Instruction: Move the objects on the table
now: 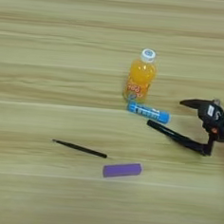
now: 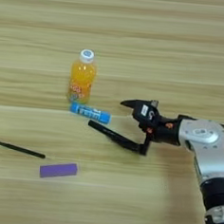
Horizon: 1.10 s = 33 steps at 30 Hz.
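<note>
In the left eye view, your claw stands spread and empty, its lower finger touching the black marker's near end, the blue tube just beyond.

In the right eye view, stick and purple block lie well apart, leftward.

A small blue tube with white lettering lies flat on the pale wood-grain counter, angled slightly down to the right, and just below and to its right a thick black marker lies slanting down to the right, its far end touching the lower black finger of the right gripper, whose fingers stand spread apart. Lower left, a thin black stick lies nearly level, tilting down to the right. Just right of its tip and a little lower, a short purple block lies flat, well apart from the marker.
</note>
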Tool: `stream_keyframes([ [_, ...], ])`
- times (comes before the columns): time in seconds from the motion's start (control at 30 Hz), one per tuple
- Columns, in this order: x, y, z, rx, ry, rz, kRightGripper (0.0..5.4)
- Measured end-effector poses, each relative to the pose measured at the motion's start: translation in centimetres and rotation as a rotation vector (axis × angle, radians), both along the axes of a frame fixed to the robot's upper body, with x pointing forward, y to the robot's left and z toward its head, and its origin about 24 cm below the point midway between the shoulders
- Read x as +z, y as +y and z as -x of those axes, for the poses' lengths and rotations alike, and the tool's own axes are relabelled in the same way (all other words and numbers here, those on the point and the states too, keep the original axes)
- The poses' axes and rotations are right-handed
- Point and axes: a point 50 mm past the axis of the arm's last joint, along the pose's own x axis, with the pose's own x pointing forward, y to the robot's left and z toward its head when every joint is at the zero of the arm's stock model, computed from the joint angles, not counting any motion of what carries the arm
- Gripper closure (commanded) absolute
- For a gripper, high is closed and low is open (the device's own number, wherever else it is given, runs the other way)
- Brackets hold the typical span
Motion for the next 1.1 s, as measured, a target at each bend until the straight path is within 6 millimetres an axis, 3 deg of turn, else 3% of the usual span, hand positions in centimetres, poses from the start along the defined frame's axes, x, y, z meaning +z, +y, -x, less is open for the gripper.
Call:
stream_keyframes([
  [0.4, 2.0, 0.8, 0.5, 0.078, -0.034, -0.108, 0.02],
  [0.67, 3.8, 2.1, 2.2, 0.201, 0.023, -0.264, 0.02],
  [1.1, 2.1, 5.4, 2.7, 0.279, 0.133, -0.276, 0.02],
])
